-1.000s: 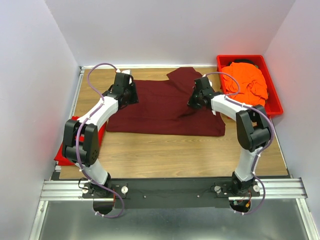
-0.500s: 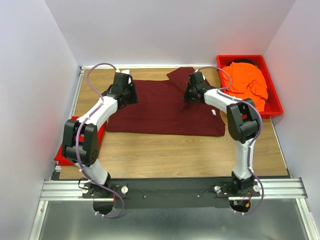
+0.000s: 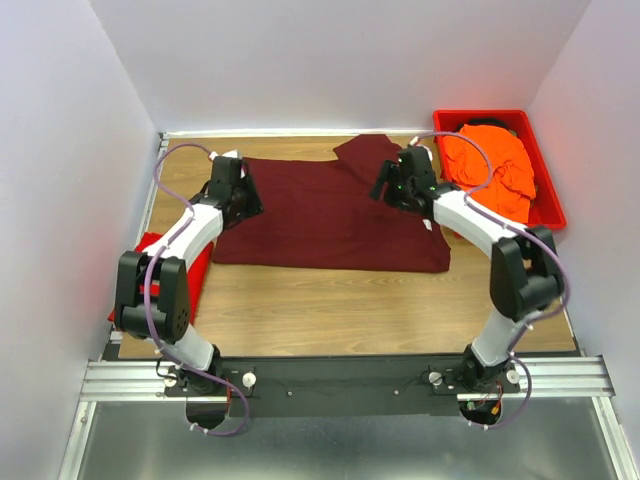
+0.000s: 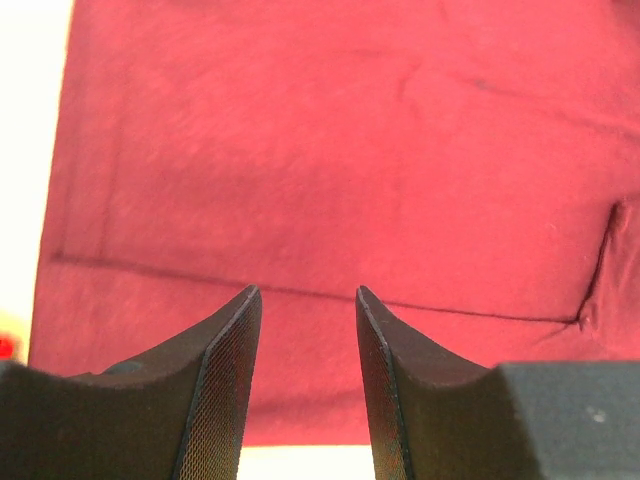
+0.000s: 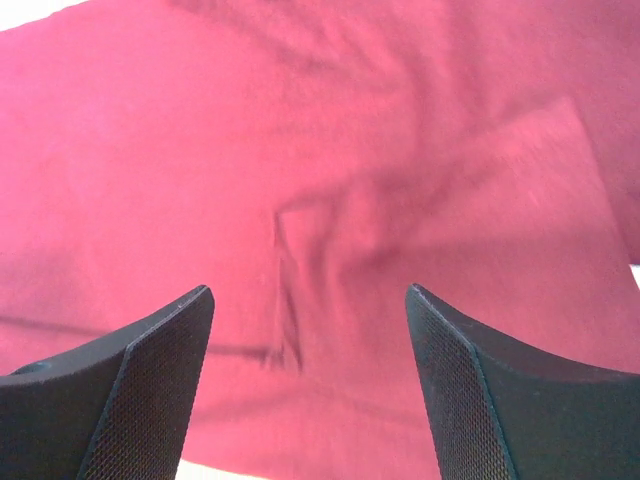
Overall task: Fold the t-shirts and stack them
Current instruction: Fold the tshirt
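The dark maroon t-shirt (image 3: 320, 215) lies spread flat across the middle of the table, one sleeve flap folded over near its far right. My left gripper (image 3: 248, 198) hovers over its left edge; in the left wrist view the gripper (image 4: 308, 292) is open with only maroon cloth (image 4: 330, 160) below. My right gripper (image 3: 385, 186) is over the shirt's upper right part, and in its wrist view the gripper (image 5: 310, 288) stands wide open above a creased fold (image 5: 290, 300), holding nothing. The orange t-shirt (image 3: 495, 168) is bunched in the bin. The bright red t-shirt (image 3: 198, 268) lies at the left edge, partly hidden by my left arm.
A rigid red plastic bin (image 3: 550, 205) stands at the back right corner against the wall. White walls close in the table on the left, back and right. Bare wood (image 3: 340, 310) shows between the maroon shirt and the arm bases.
The right gripper has gone from shut to wide open, letting go of the maroon cloth, and its arm has swung outward. The left gripper has drawn back a little to the left.
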